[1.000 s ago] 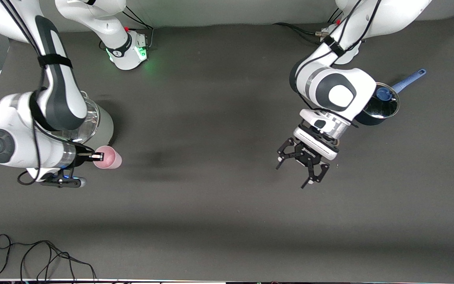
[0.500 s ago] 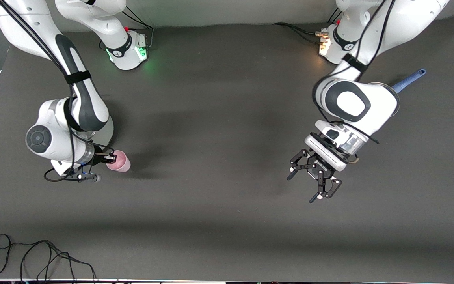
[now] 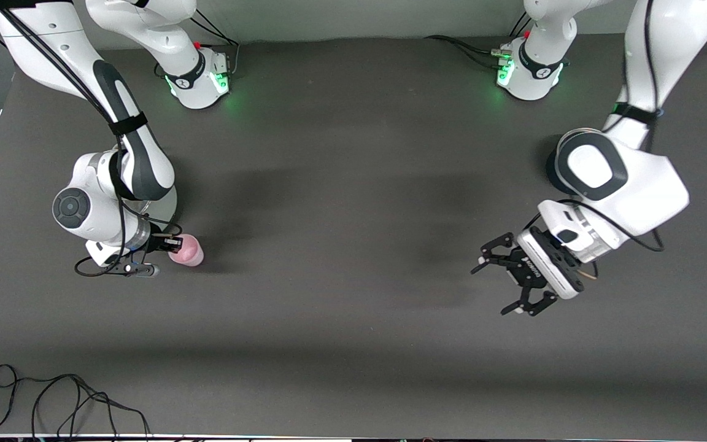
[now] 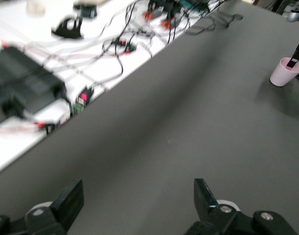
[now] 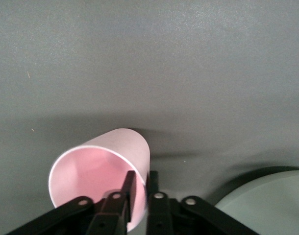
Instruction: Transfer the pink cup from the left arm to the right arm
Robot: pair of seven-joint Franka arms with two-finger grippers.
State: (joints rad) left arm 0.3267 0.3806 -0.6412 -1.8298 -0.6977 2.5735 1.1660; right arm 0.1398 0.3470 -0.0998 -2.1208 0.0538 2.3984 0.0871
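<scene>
The pink cup (image 3: 188, 252) sits beside the pale pot at the right arm's end of the table. My right gripper (image 3: 172, 244) is shut on its rim, one finger inside and one outside. The right wrist view shows the cup (image 5: 98, 169) open toward the camera in that gripper (image 5: 142, 185). I cannot tell whether the cup rests on the table or hangs just above it. My left gripper (image 3: 490, 291) is open and empty over bare table toward the left arm's end. In the left wrist view (image 4: 137, 200) its jaws stand wide apart, with the cup (image 4: 286, 72) small in the distance.
A pale grey-green pot (image 3: 168, 202) stands under the right arm's wrist, close to the cup; its edge shows in the right wrist view (image 5: 267, 200). A dark pan (image 3: 551, 175) is mostly hidden under the left arm. A black cable (image 3: 53, 399) lies by the table's front edge.
The right arm has carried the cup a little toward the table's middle and drawn in closer to the table. The left arm has swung toward its own end of the table, gripper still open.
</scene>
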